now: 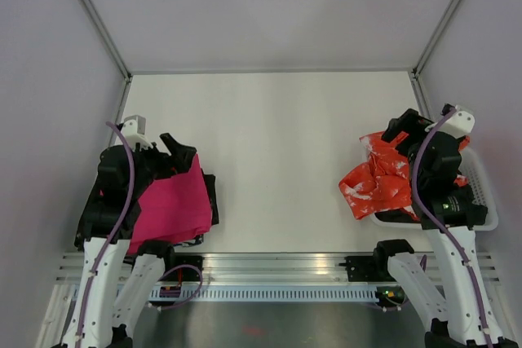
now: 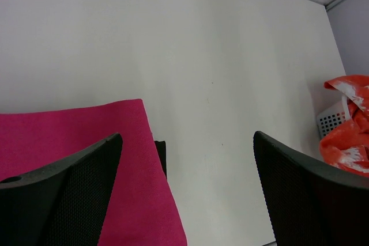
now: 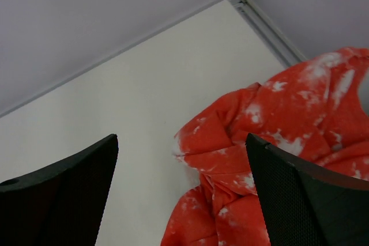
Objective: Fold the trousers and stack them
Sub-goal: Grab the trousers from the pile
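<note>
Orange-red trousers (image 1: 377, 182) blotched with white speckles, a plain magenta-pink cloth (image 1: 171, 205), a white table (image 1: 277, 144).

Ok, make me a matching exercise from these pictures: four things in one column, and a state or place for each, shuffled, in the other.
Column one:
1. trousers
2. pink cloth
3. basket
4. left tool

Column two:
A. white, perforated, far right
B. lying flat, on the left
C. crumpled, partly over the basket rim
D. open, holding nothing

Pairs: 1-C, 2-B, 3-A, 4-D

One trousers (image 1: 377, 183), one pink cloth (image 1: 173, 205)
</note>
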`<state>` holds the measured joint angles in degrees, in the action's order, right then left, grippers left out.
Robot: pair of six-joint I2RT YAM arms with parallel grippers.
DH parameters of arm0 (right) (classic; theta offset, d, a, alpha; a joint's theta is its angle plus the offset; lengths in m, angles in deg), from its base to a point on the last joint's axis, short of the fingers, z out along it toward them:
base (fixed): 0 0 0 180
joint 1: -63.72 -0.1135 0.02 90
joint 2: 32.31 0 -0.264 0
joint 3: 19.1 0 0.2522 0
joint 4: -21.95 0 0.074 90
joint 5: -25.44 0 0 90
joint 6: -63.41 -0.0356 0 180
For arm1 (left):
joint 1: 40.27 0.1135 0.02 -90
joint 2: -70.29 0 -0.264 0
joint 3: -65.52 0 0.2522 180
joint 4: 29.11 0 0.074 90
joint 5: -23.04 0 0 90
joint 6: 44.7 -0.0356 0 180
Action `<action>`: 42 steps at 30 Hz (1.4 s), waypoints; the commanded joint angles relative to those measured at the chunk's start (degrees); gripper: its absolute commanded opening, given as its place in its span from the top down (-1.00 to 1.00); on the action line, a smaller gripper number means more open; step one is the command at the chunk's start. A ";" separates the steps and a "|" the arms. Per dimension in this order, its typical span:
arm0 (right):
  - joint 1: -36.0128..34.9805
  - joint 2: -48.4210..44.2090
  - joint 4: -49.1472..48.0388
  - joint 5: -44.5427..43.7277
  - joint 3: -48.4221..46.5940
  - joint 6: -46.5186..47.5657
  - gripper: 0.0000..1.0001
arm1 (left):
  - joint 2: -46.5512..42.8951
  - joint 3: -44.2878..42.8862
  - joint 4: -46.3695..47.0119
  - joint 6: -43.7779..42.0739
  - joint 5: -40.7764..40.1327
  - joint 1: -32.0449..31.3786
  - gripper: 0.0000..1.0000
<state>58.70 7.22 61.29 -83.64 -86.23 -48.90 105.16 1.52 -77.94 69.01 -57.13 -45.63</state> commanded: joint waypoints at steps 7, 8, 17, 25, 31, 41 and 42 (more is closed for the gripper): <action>0.18 11.23 21.69 -19.67 -8.25 -7.57 -0.95 | -7.09 3.30 2.12 -4.72 -1.99 -6.84 -0.99; 0.18 12.75 23.09 -19.86 -7.73 -8.10 -0.96 | -7.27 3.65 1.68 -5.24 -4.35 -7.55 -0.99; 8.08 15.75 22.59 -14.97 -6.42 -6.62 -0.96 | -10.53 6.12 1.50 -4.98 -9.56 -13.88 -0.99; 11.34 14.71 9.36 -11.26 3.60 -1.26 -0.96 | -11.84 7.00 2.28 -6.21 -10.27 -15.99 -0.99; 11.43 11.45 -7.61 -5.81 12.56 1.65 -0.93 | -12.02 7.08 2.99 -7.09 -5.26 -16.08 -0.99; 11.52 17.86 -18.19 1.05 14.95 3.15 -0.57 | -7.01 6.56 2.82 -7.88 0.46 -16.08 -0.99; 11.52 18.13 -19.33 1.66 15.30 2.97 -0.40 | -6.66 6.38 2.64 -7.97 0.46 -16.08 -0.99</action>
<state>69.96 24.27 49.01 -84.86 -71.95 -45.97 97.47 8.38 -77.02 63.24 -59.43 -61.41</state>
